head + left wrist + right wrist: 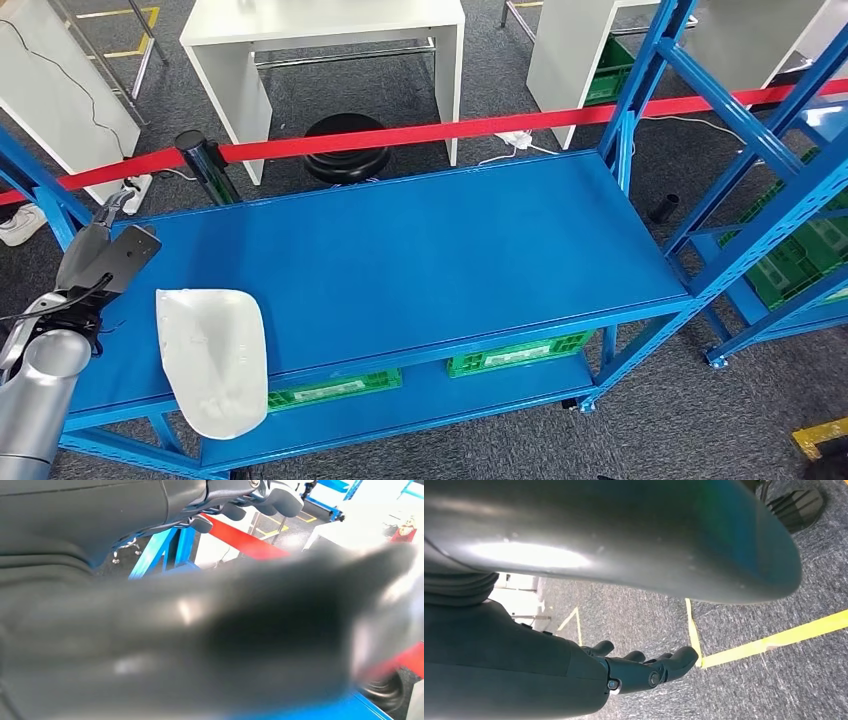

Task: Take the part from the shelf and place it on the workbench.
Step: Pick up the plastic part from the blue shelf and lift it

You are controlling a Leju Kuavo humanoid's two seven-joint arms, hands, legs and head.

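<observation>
A white moulded part (212,360) lies flat on the blue shelf top (430,250), at its front left, with its near end hanging over the front edge. My left hand (105,255) hovers over the shelf's left end, just beyond and to the left of the part, clear of it and holding nothing. In the left wrist view that hand (200,630) is a blurred thick thumb, with its fingers (240,500) stretched out and apart. My right hand (644,670) hangs over grey carpet, its fingers loosely extended and empty.
A red barrier belt (450,130) on a black post (205,165) runs behind the shelf, with a black stool (347,150) and white tables (320,30) beyond. Green crates (515,352) sit on the lower level. Another blue rack (790,230) stands at the right. Yellow tape (774,640) marks the floor.
</observation>
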